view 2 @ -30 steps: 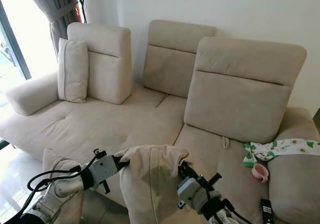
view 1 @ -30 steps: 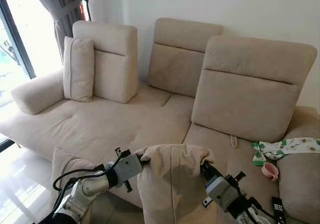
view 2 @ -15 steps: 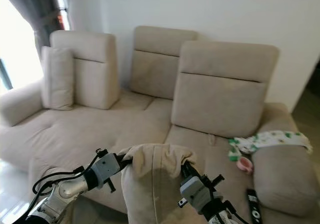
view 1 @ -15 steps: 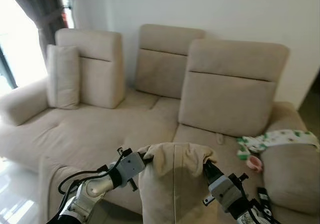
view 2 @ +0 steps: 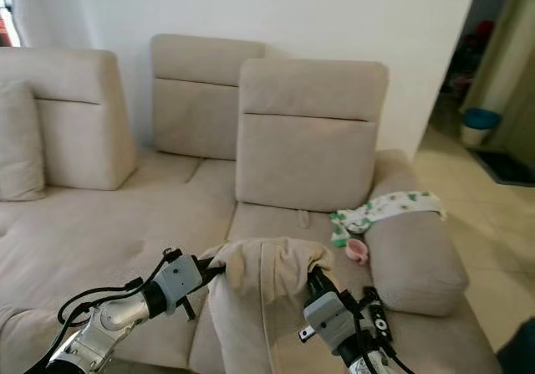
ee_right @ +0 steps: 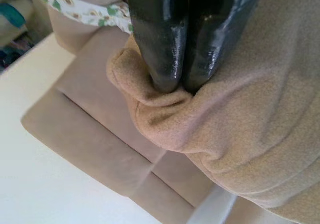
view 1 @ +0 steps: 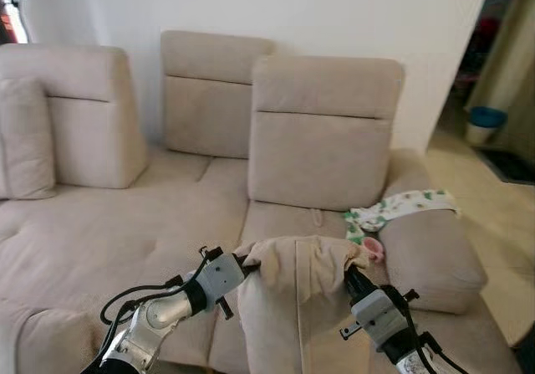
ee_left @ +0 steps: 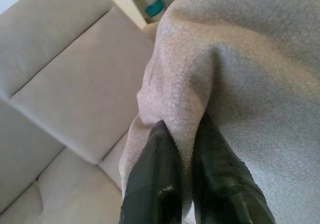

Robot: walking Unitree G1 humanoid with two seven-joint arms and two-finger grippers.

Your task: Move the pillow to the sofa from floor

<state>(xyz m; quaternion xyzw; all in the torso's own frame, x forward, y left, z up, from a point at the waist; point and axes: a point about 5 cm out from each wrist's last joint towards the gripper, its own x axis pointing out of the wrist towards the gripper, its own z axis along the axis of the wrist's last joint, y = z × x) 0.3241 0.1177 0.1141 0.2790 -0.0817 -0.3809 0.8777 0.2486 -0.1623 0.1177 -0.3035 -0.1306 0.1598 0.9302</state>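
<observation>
A beige pillow [view 1: 292, 307] hangs in the air between my two arms, in front of the beige sofa [view 1: 125, 223]. My left gripper [view 1: 248, 266] is shut on the pillow's upper left corner; its black fingers [ee_left: 160, 179] pinch a fold of the fabric. On the upper right corner my right gripper [view 1: 349, 272] is shut too, its fingers [ee_right: 165, 43] clamped on a bunched edge of the pillow [ee_right: 240, 134]. The pillow's lower part runs below the frame.
A second beige pillow [view 1: 21, 140] leans against the left backrest. A patterned cloth [view 1: 401, 204] and a pink cup [view 1: 373, 248] lie by the right armrest [view 1: 430, 253], with a black remote [view 2: 375, 311] on the seat. Right of the sofa there is tiled floor, and a blue bin [view 1: 485, 125] stands further back.
The camera has swung to the right: the sofa has slid left in the picture and the room's right side has come into view. Both grippers still hold the pillow as before.
</observation>
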